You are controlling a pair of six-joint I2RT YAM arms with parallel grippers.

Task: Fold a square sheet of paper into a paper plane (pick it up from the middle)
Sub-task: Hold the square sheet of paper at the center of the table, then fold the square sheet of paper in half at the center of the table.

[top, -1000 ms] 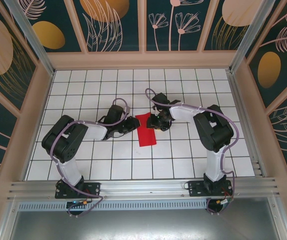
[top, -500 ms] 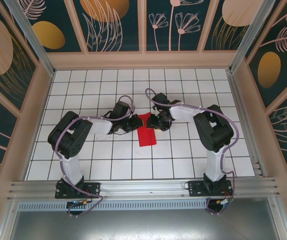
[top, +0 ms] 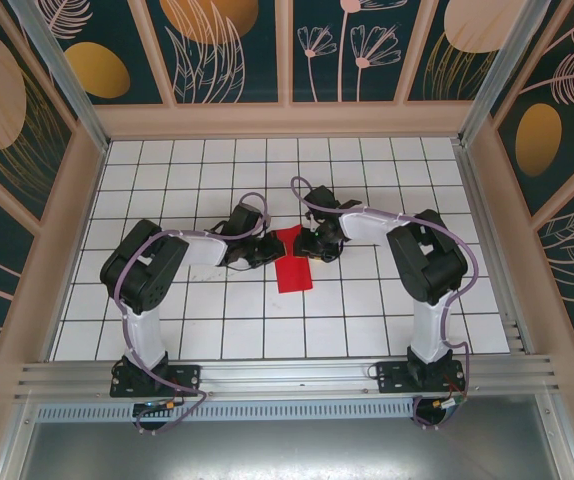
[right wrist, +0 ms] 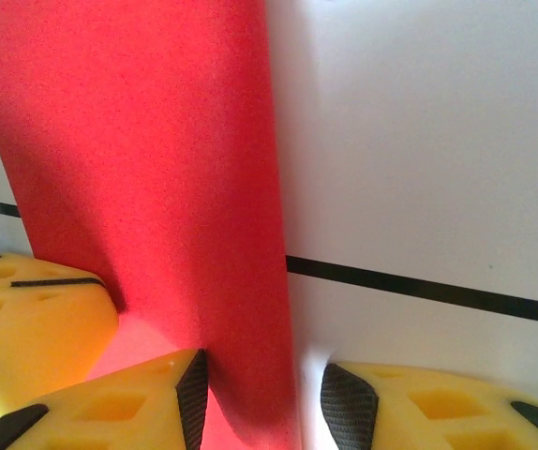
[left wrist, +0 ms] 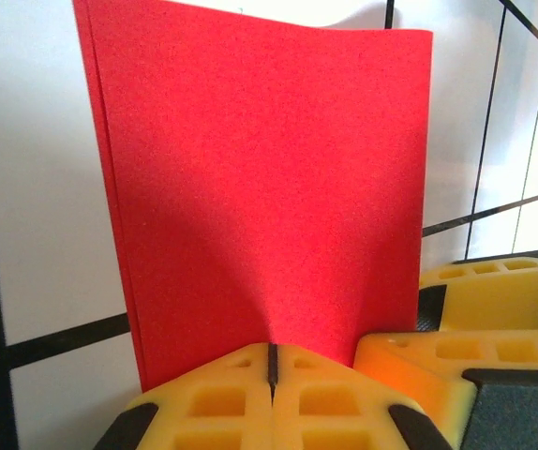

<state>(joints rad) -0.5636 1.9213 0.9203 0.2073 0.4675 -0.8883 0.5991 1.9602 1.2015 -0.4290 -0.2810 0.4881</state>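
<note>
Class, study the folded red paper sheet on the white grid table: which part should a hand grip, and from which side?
Grip the folded red paper sheet at an edge, coming in low and sideways along the white grid table. Thin and almost flat, it offers only edges to pinch. The left hand is shut on top of the sheet; the right hand stands open around one edge.

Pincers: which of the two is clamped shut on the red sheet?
The left pincer: its jaws meet on top of the square sheet of paper. The right pincer has jaws apart, straddling an edge.
</note>
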